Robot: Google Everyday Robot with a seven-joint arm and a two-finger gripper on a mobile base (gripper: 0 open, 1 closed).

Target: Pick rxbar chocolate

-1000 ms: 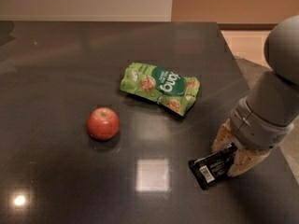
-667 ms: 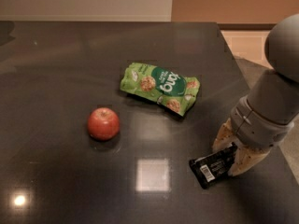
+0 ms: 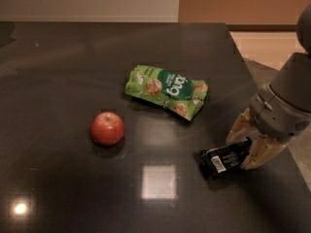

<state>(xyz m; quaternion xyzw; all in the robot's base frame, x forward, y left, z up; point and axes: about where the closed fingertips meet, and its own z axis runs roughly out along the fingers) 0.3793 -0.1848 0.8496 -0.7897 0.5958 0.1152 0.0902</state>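
Nearest to me on the dark glossy bench [image 3: 68,198] there is only a bright square reflection of a lamp. Just behind it, at the right, the small flat black rectangular wrapper with a white barcode patch, the rxbar chocolate [image 3: 224,159], is held at its right end by the gripper [image 3: 241,152]; the tan jaws are clenched on it from both sides. Compared with one second ago, the bar and the gripper stand a little higher and a shadow shows under the bar, so I judge the lift has begun. Farther left the round red apple [image 3: 107,128] has not moved, and beyond it lies the crumpled green snack bag [image 3: 166,90], also unmoved.
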